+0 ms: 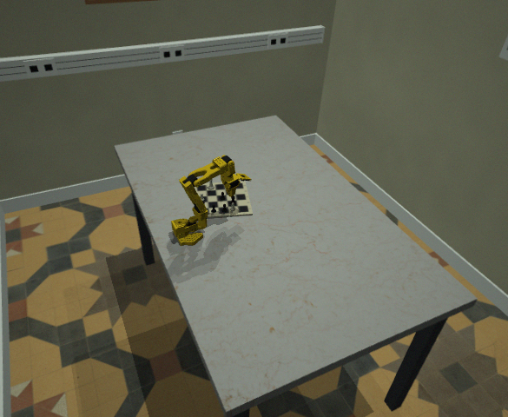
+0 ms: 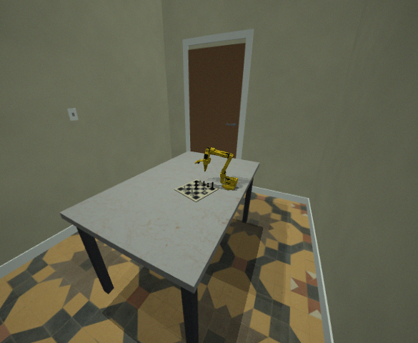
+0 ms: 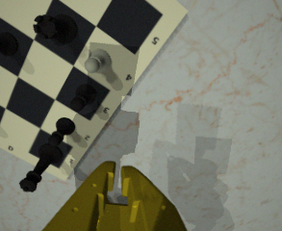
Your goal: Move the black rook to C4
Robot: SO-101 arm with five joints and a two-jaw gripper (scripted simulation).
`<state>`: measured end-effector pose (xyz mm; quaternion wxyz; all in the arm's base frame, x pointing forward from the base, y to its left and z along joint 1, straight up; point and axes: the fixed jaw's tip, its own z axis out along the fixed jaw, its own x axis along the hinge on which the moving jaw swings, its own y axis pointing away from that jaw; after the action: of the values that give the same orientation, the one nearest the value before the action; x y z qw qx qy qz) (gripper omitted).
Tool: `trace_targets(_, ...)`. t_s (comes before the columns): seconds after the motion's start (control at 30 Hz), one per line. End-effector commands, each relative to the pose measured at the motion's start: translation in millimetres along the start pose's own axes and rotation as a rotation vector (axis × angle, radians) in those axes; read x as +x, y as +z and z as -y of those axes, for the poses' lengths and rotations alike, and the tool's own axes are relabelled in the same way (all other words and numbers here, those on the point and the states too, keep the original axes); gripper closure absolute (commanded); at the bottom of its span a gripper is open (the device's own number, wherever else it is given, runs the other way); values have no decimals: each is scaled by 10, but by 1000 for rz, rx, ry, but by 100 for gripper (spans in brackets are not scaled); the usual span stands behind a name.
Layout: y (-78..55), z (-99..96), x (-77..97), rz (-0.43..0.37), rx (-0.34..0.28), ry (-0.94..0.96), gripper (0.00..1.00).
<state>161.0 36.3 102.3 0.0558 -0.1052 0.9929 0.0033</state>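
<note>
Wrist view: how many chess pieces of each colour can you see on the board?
Black pieces: 5
White pieces: 1 (a pale sliver at the left edge is not counted)
Total: 6
</note>
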Motion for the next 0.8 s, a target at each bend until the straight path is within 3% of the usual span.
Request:
trace_targets(0.0, 10, 17, 24, -17, -1, 0, 100)
trace_targets(0.77, 28, 16, 46, -29, -1, -1, 100)
